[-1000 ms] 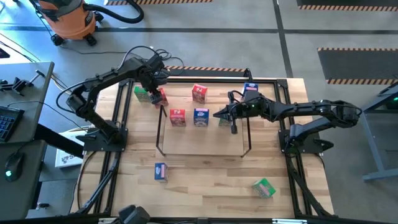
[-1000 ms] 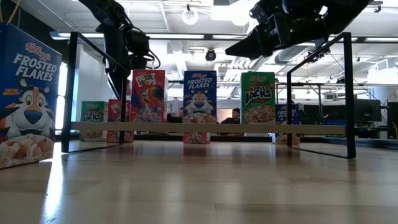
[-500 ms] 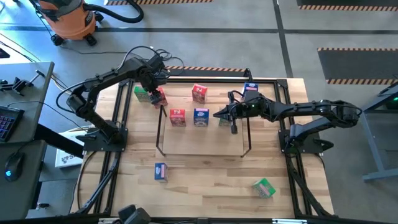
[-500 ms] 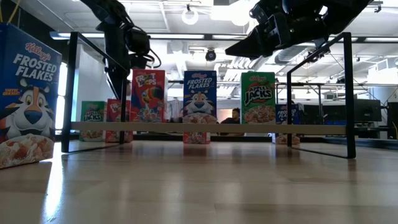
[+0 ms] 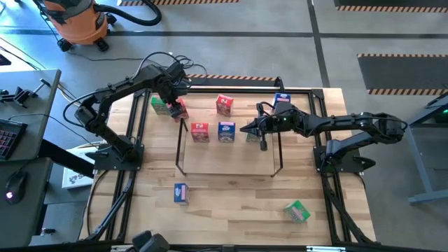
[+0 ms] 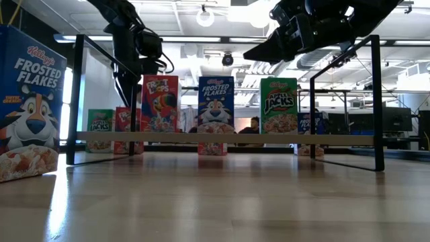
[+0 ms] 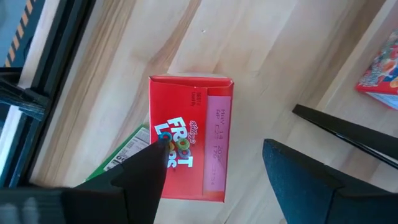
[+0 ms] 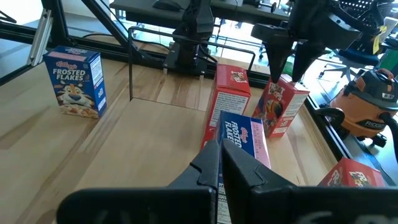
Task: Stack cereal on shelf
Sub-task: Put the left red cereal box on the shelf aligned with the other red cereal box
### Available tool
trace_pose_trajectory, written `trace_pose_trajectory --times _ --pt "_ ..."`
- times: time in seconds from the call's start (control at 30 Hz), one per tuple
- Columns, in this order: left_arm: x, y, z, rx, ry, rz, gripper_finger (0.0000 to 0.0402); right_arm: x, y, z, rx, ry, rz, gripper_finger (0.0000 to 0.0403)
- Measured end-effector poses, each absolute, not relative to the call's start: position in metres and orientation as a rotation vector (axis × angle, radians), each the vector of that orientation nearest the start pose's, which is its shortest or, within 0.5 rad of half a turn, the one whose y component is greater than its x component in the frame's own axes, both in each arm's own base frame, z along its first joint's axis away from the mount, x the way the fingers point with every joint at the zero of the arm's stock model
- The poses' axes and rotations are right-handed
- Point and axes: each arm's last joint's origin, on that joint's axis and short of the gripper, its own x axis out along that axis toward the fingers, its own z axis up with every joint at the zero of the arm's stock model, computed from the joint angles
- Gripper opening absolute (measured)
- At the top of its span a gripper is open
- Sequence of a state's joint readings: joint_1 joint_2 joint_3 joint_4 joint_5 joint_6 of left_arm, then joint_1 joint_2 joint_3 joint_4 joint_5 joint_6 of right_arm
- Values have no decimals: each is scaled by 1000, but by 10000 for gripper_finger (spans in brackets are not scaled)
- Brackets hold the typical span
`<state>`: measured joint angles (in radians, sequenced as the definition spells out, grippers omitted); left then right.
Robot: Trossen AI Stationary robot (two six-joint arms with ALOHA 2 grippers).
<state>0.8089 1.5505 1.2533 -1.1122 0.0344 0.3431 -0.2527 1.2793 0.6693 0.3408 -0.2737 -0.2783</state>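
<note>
A light wooden table (image 5: pixel 231 203) carries the black wire shelf (image 5: pixel 227 170); beside it lie a blue cereal box (image 5: pixel 180 193) and a green one (image 5: pixel 297 211).

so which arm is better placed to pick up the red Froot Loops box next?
Left. The left gripper hangs open right over the red Froot Loops box, one finger at each side. The right gripper is shut, over by the shelf.

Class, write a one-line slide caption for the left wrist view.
Open left pincer poised over a red Froot Loops box beside a green box.
</note>
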Motion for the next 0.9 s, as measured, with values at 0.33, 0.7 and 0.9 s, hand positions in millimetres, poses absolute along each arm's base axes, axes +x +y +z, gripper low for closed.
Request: trace_pose_trajectory --times 0.33,0.7,0.9 --pt "200 205 273 -255 1370 443 262 265 -60 240 -207 256 57 0" --pt "194 203 257 -308 1422 463 262 265 -60 240 -206 256 57 0" --pt "191 205 249 -283 1439 484 262 265 -60 240 -206 256 57 0"
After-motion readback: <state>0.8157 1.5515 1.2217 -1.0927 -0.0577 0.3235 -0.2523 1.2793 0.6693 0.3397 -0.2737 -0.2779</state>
